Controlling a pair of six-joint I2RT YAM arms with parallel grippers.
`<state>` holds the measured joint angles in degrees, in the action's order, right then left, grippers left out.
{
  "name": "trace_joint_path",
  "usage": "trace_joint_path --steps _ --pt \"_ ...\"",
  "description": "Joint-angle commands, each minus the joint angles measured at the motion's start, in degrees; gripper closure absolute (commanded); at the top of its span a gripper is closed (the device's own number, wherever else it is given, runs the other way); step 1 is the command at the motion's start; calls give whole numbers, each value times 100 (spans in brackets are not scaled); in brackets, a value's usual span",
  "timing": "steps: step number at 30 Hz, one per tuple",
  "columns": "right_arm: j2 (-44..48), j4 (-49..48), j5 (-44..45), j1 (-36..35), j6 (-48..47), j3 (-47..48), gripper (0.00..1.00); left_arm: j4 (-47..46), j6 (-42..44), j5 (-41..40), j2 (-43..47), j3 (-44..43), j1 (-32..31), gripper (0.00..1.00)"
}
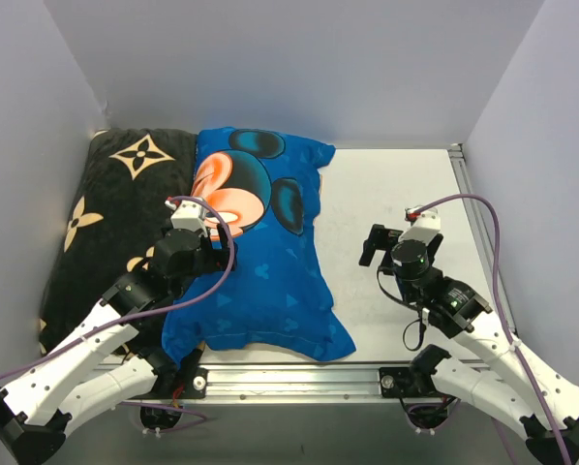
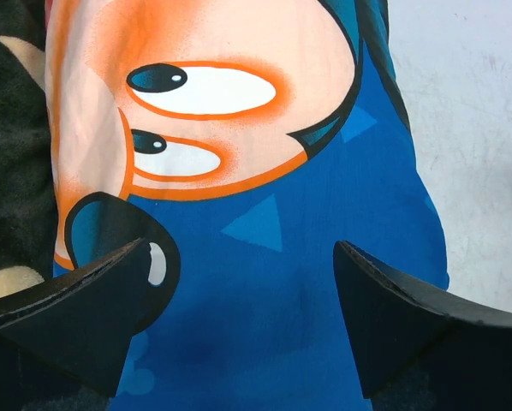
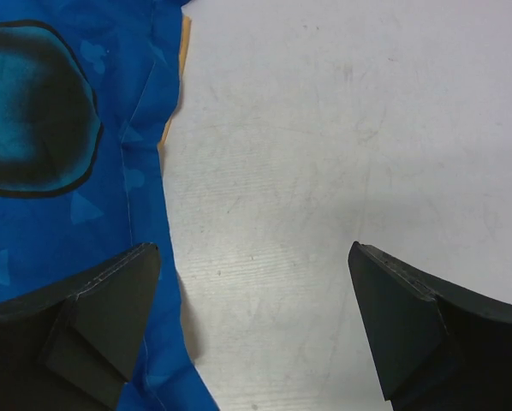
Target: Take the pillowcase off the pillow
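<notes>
The pillowcase (image 1: pixel 270 262), bright blue with a cartoon mouse print facing up, lies plump on the table's left-centre; the pillow is hidden inside it. My left gripper (image 1: pixel 210 225) hovers over its left part, open and empty. In the left wrist view the fingers (image 2: pixel 93 308) straddle blue fabric (image 2: pixel 264 257) just below the mouse's eyes. My right gripper (image 1: pixel 377 244) is open and empty over the white table (image 3: pixel 342 171), just right of the case. In the right wrist view the case's edge (image 3: pixel 68 171) lies under my left finger, with an orange-yellow strip (image 3: pixel 185 43) showing at the seam.
A black cushion with tan flower marks (image 1: pixel 106 223) lies against the left wall, touching the pillowcase; it also shows in the left wrist view (image 2: pixel 8 128). White walls close in the left, back and right. A metal rail (image 1: pixel 299 373) runs along the front edge.
</notes>
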<state>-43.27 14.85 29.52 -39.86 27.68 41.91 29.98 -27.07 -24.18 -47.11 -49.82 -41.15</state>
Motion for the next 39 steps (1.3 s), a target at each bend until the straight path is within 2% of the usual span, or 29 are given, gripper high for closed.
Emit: trace_joint_path --steps 1,4,8,11,12,15,16,19,22,27,29,39 --pt "90 131 28 -31 -122 28 0 -97 -70 -34 9 -27 28 3" --pt "46 228 -51 -22 -184 142 0 -80 -70 -25 0 -45 19 3" --pt "20 281 -595 -171 -648 317 0 -45 -62 -7 0 -124 28 3" --pt "-172 421 -98 -1336 -948 554 0 87 -27 -69 9 -264 19 3" --pt "-313 500 583 -2141 -1123 799 0 131 -18 -69 18 -308 19 3" --pt "-1112 878 1563 -3332 -1396 1361 0 307 9 -130 70 -484 19 3" --pt "-1331 966 2062 -4032 -1475 1485 0 351 9 -156 114 -537 19 3" --pt "-2254 923 2340 -4757 -1756 1863 0 561 0 -306 185 -642 28 2" --pt "-3159 408 1928 -4882 -2229 1944 0 772 -9 -455 194 -914 36 2" --pt "-3706 -727 1241 -4830 -2724 1821 0 1063 149 -657 203 -1565 54 2" --pt "-3996 -852 1005 -4821 -2890 1882 0 1142 211 -684 185 -1697 54 3" --pt "-4910 -1441 459 -4480 -2479 1707 0 1239 369 -684 45 -1917 80 3"
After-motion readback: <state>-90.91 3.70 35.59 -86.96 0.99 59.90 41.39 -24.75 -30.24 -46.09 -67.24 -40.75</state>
